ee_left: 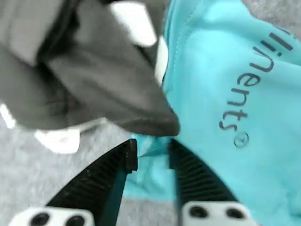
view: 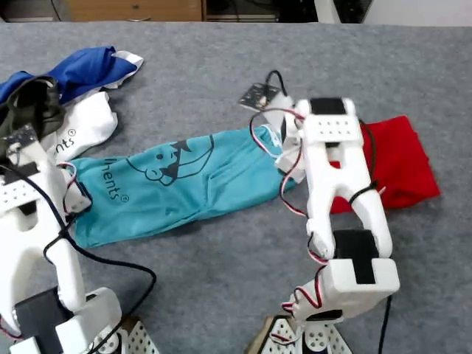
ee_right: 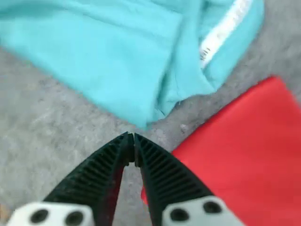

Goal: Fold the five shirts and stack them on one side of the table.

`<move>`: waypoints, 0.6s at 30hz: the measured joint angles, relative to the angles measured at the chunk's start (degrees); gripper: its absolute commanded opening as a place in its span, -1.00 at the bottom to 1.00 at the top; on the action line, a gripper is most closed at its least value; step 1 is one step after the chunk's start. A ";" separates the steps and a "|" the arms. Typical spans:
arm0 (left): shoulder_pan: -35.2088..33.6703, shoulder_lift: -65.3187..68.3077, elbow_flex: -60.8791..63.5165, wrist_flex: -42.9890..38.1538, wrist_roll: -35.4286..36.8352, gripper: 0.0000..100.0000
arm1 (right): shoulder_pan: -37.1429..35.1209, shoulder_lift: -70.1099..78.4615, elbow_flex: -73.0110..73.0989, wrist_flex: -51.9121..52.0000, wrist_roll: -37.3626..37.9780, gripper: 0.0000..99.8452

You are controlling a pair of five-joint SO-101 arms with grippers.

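Subject: the teal shirt (view: 177, 184). It lies across the middle of the table (view: 221, 287), folded lengthwise into a long band with its printed side up. One end is toward the left arm and the other toward the right arm. The band needs folding across its length, which would explain an arm being stationed at each end.

Left gripper (ee_left: 153, 157): low over the band's near end. Its jaws stand a little apart with the teal edge between them. Whether they press the cloth cannot be settled from these views.

Right gripper (ee_right: 130, 141): jaws closed tip to tip, holding nothing. It hangs over bare table in the gap between the teal collar end and the red shirt (view: 402, 166), touching neither.

The red shirt is already folded into a compact block on the right side, only a narrow gap from the band. In my judgement this is the start of the stack, and the teal shirt should go there next.

Awaiting work at the far left is a loose heap: a white shirt (view: 85, 122), a blue shirt (view: 88, 70) behind it and a grey shirt (ee_left: 94, 89) crumpled just beside the teal end. That makes one folded, one in hand and three untouched.

Risk noted — the grey cloth sits close enough to the left jaws to be caught with the teal edge.

Surface: grey felt-like covering, lying flat. Beyond the far edge is a wooden cabinet (view: 133, 9).
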 measured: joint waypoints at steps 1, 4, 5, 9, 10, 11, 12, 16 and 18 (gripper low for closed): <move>0.00 0.00 -1.41 1.93 0.97 -0.54 | 0.26 0.00 2.37 -3.96 -1.93 -0.99; 0.00 0.00 -3.08 4.31 2.99 -0.54 | 1.41 0.00 9.14 -16.44 -8.79 -0.99; 0.00 0.44 -3.08 4.40 3.43 -0.54 | 1.58 0.00 11.08 -20.31 -10.81 -0.99; 0.00 4.04 -3.69 4.40 3.87 -0.54 | 1.85 0.00 16.09 -31.65 -13.54 -0.99; 0.00 5.27 -4.04 4.13 3.96 -0.54 | 2.37 0.00 16.97 -33.76 -13.71 -0.99; 0.00 6.59 -4.57 3.60 3.78 -0.54 | 2.99 0.00 17.76 -35.60 -13.89 -0.99; 0.00 8.09 -5.19 3.25 3.78 -0.55 | 3.60 0.00 18.20 -36.75 -14.07 -0.99; 0.00 13.54 -7.82 2.99 3.69 -0.67 | 4.22 0.00 18.55 -38.42 -14.15 -0.99; -0.35 13.89 -10.29 4.75 3.69 -0.69 | 4.22 0.00 18.64 -38.59 -14.15 -0.99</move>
